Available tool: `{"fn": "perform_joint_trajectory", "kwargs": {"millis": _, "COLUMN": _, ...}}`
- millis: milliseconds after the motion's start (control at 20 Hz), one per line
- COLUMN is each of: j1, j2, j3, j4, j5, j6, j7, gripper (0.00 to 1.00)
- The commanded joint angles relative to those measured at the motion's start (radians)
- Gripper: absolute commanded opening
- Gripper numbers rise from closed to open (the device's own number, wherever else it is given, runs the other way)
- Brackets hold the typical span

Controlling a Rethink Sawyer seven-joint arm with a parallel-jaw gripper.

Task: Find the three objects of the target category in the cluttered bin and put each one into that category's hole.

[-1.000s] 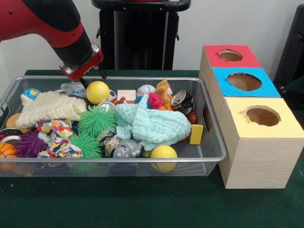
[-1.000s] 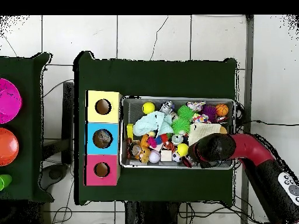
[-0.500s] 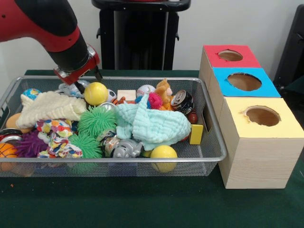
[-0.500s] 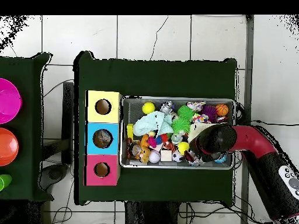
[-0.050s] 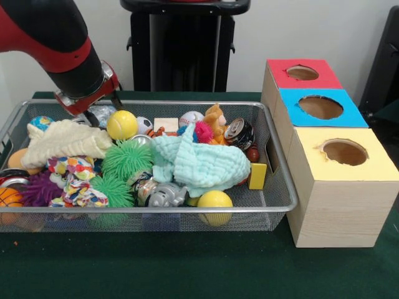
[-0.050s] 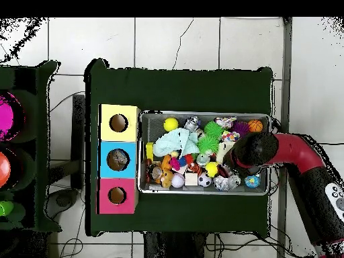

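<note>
gripper [image 5: 93,107] low over far corner of silver wire-mesh bin [image 5: 283,199]; cannot tell whether it grips anything. bin full: shiny yellow ball [image 5: 121,124] just beside gripper, cream knit cloth [image 5: 65,140] just below. sorting probably barely started. red, blue, yellow-topped wooden box holes [image 5: 320,107] well across bin; bin rim close behind, open room above.

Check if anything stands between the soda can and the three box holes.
Only the bin's wire wall, which rises between the can and the boxes; the holes on top look open.
</note>
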Motion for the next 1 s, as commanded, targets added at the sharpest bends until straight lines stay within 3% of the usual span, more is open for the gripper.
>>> {"fn": "perform_joint_trajectory", "kwargs": {"millis": 50, "j1": 0.039, "j2": 0.029, "j3": 0.037, "j4": -0.159, "j5": 0.019, "j6": 0.122, "j7": -0.411, "gripper": 1.0}}
{"fn": "perform_joint_trajectory", "kwargs": {"millis": 1000, "j1": 0.025, "j2": 0.133, "j3": -0.026, "j4": -0.235, "j5": -0.004, "j6": 0.112, "j7": -0.538, "gripper": 1.0}}
